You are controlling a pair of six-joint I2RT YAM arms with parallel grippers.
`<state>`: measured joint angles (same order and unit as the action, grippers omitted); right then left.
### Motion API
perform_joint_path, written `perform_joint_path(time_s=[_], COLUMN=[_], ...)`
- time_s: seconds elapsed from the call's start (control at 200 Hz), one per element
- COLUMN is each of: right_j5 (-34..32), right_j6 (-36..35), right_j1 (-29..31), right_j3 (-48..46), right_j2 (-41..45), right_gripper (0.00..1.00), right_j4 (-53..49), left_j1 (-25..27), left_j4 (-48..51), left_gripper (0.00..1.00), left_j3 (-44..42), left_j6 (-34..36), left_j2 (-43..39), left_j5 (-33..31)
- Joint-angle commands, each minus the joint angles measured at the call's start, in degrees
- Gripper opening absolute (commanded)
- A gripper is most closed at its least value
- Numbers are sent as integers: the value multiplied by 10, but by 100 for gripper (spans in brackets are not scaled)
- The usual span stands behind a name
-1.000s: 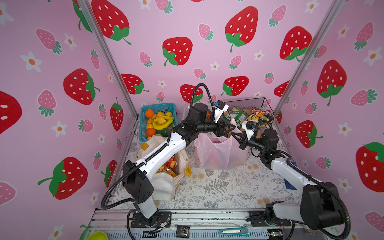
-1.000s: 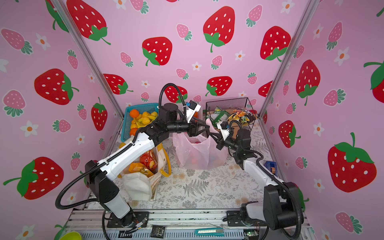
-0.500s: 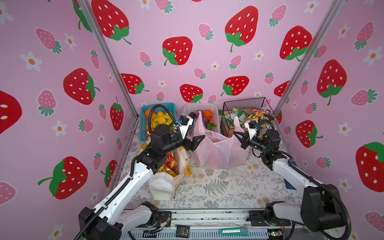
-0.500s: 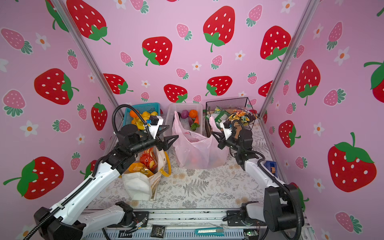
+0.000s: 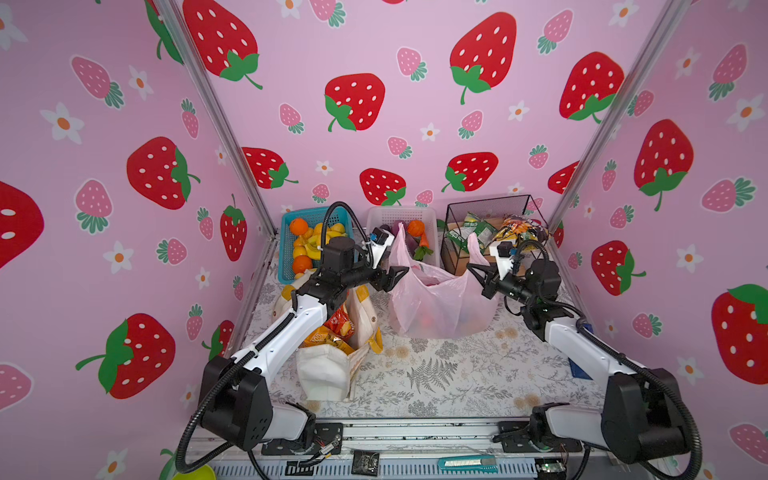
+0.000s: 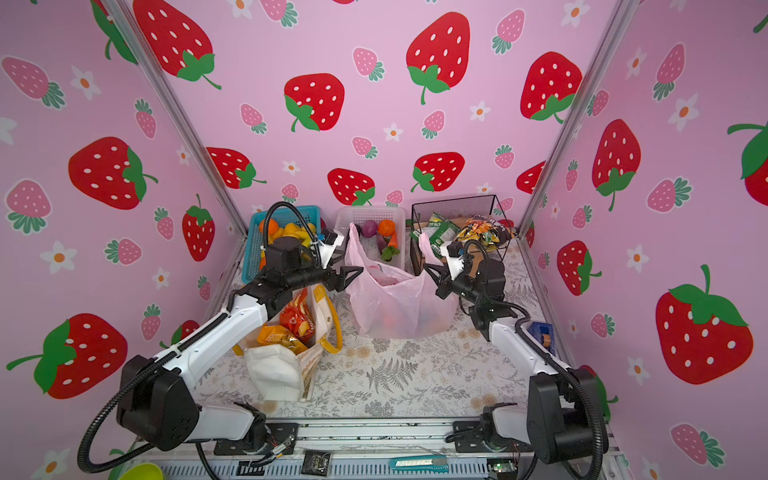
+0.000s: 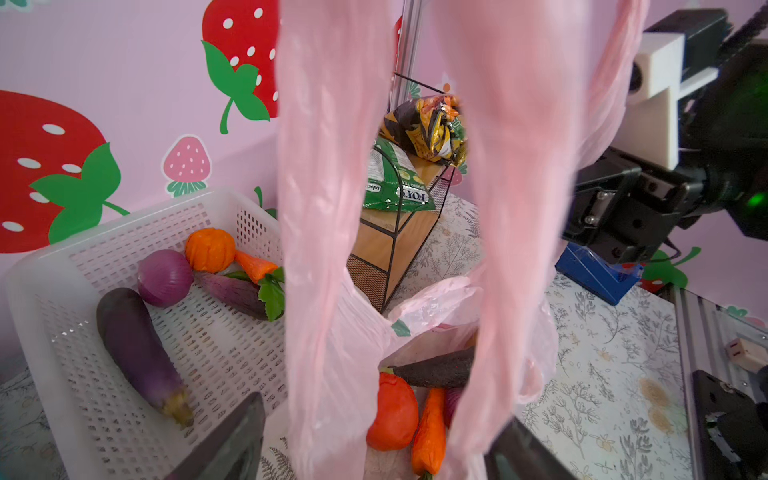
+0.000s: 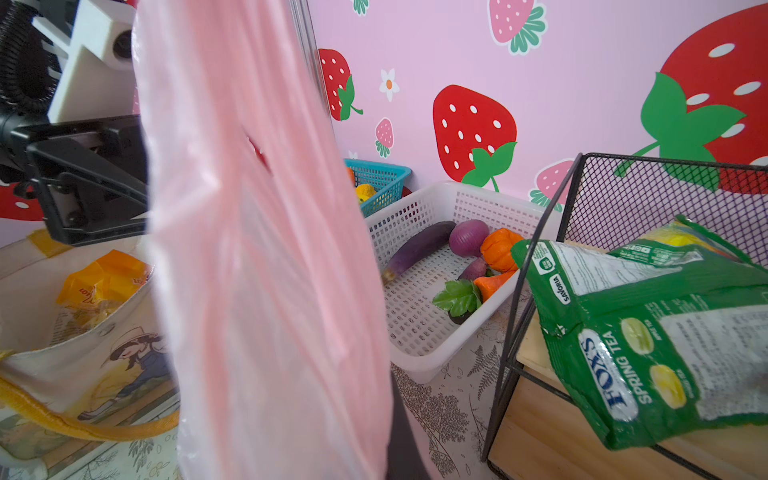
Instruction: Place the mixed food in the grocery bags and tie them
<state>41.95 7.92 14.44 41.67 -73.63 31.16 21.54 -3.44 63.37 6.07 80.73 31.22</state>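
The left gripper (image 5: 400,275) is back at the pink bag (image 5: 440,307) in the middle, its jaws wide apart around the left handle (image 5: 399,245), while the right gripper (image 5: 477,272) stays pinched shut on the right handle (image 5: 473,246), so tying looks next.

Bright, even, diffuse light; shadows faint, soft. Wide-angle stretch toward edges in both top views. Wrist views: near handles of pink bag (image 7: 324,249) smeared, out of focus; green packet (image 8: 623,332) soft at edge.
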Motion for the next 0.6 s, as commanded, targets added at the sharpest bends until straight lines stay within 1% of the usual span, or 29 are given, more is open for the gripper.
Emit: perform_joint_path(time_s=[0.0,0.125,0.205,0.36,0.435,0.495,0.565,0.575,0.595], right_j5=[0,5,5,3,4,5,7,8,8], right_j6=[0,2,3,9,10,10,9,8,7], right_j1=[-5,-5,-5,-4,-5,-4,-4,-4,-4], right_j3=[-4,-1,-1,-1,4,12,24,27,31], right_j2=[6,2,0,0,-3,-7,-14,-15,-18], right_gripper=[0,0,0,0,0,0,0,0,0], right_j4=[0,1,1,0,-7,-23,-44,-48,-56], left_j1=[-4,-5,-5,-5,-5,-3,4,6,9], left_j4=[-38,-61,-59,-60,-54,-40,2,10,27], left_gripper=[72,62,53,24,14,9,7,3,2], left_j3=[32,35,46,55,57,58,64,65,68], left_j6=[6,-9,-17,-22,-11,7,52,60,77], left_j2=[13,30,42,55,55,52,46,44,42], left_j5=[44,67,81,109,127,144,157,158,160])
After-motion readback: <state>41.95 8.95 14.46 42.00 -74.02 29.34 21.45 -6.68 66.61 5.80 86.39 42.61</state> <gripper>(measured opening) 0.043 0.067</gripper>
